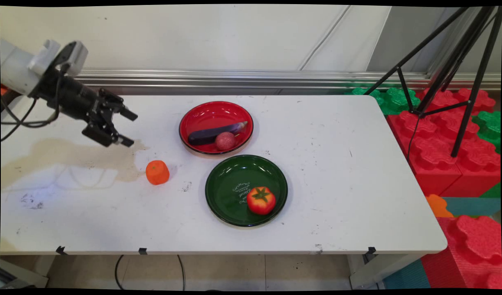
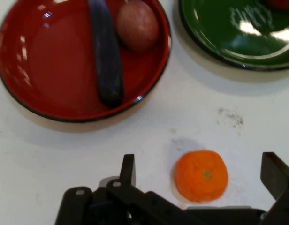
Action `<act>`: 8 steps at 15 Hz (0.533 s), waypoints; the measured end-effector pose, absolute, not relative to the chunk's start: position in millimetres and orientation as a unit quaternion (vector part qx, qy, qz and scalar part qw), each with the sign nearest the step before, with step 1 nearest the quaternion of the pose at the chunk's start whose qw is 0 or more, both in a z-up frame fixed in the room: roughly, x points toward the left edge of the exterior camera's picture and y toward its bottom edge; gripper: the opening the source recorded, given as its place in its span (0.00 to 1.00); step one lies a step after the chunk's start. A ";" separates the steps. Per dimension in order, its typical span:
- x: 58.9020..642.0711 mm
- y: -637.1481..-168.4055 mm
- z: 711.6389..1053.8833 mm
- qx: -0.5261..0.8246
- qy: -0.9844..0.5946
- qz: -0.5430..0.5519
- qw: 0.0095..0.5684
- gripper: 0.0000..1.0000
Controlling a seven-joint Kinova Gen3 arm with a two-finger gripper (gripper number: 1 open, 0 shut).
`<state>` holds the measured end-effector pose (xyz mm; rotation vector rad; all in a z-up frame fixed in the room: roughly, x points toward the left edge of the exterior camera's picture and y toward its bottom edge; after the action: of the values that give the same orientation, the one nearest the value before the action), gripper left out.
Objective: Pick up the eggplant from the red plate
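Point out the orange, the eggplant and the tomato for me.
orange (image 2: 201, 175), hand view, on the middle of its top, by the stem dimple.
eggplant (image 1: 212, 134), main view, on the middle of its dark body.
tomato (image 1: 261, 200), main view, on its red skin just below the green leaves.

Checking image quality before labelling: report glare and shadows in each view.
Main view: soft shadow right of the orange, faint sheen on the green plate. Hand view: bright glare streaks on the green plate, small highlights on the red plate rim.
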<state>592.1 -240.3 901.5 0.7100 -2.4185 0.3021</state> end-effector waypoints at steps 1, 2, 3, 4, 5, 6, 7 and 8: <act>593.2 -242.2 904.3 0.269 -0.908 0.116 0.300 1.00; 594.8 -244.3 907.5 0.272 -0.906 0.120 0.303 1.00; 596.1 -247.8 911.0 0.273 -0.904 0.125 0.306 1.00; 597.1 -251.0 913.8 0.274 -0.902 0.129 0.308 1.00; 597.8 -254.5 916.3 0.276 -0.900 0.133 0.311 1.00; 598.3 -258.4 918.4 0.277 -0.898 0.138 0.313 1.00; 598.5 -262.5 920.0 0.278 -0.896 0.142 0.315 1.00; 598.4 -268.0 921.9 0.279 -0.894 0.147 0.317 1.00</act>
<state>598.4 -268.0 921.9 0.7338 -2.3535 0.3874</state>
